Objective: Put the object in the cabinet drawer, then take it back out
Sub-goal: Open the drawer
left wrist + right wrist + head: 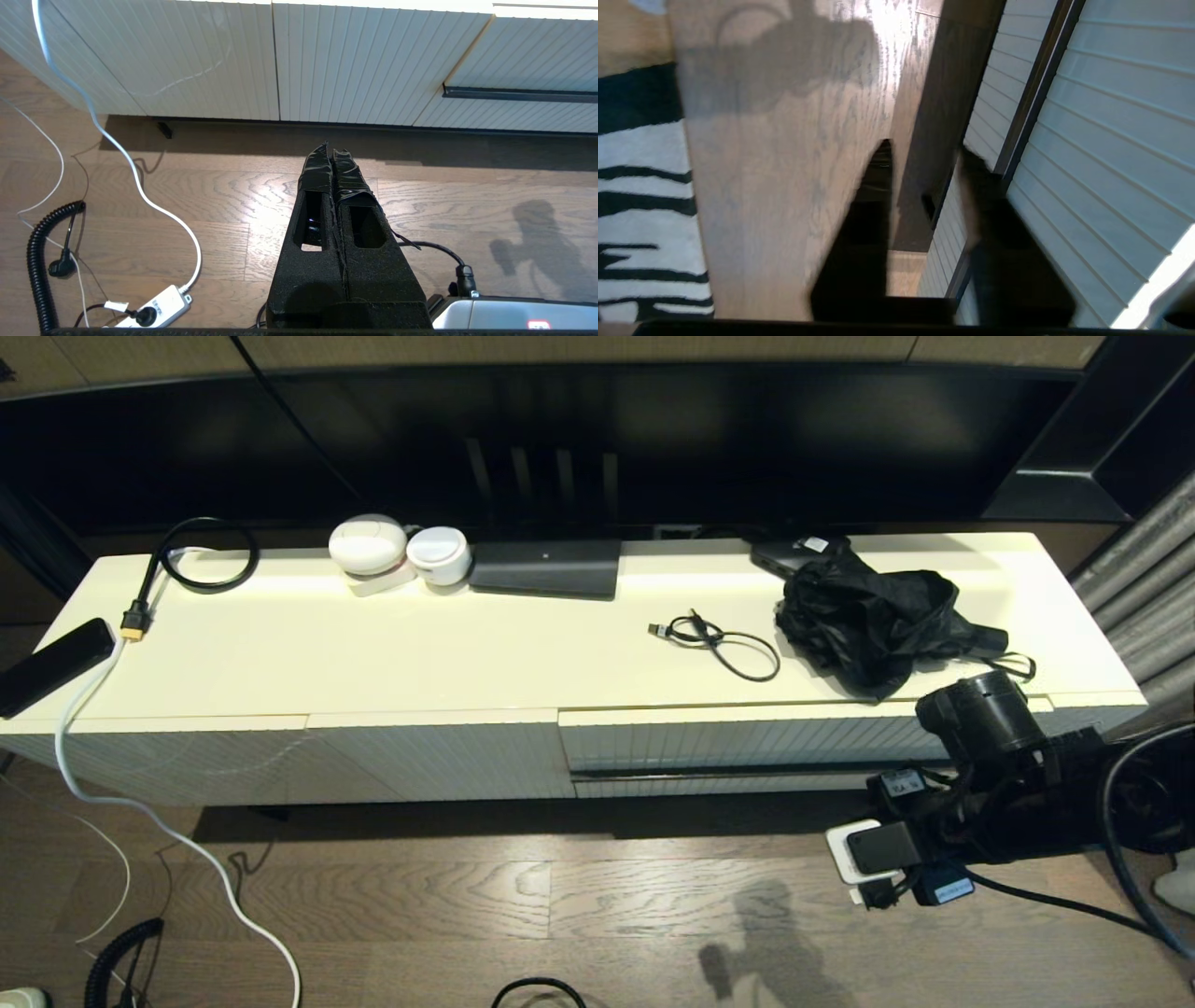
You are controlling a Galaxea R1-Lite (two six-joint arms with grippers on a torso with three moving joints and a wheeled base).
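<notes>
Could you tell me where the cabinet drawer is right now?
In the head view, the cabinet drawer sits shut in the cabinet's right half, below the black bag, with the right gripper close to its front.

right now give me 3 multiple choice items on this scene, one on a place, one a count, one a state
1. Where is the black bag?
A. cabinet top, right part
B. floor
C. inside the drawer

2. How many round white devices stand left of the flat dark box?
A. one
B. two
C. four

3. How is the cabinet drawer?
A. pulled fully out
B. removed
C. closed

Key: 1 A, it lies on the top above the drawer. 2 B, a pair side by side. 3 C, its front sits flush; the open right pincer is at its handle bar, the left pincer shut over the floor.
</notes>
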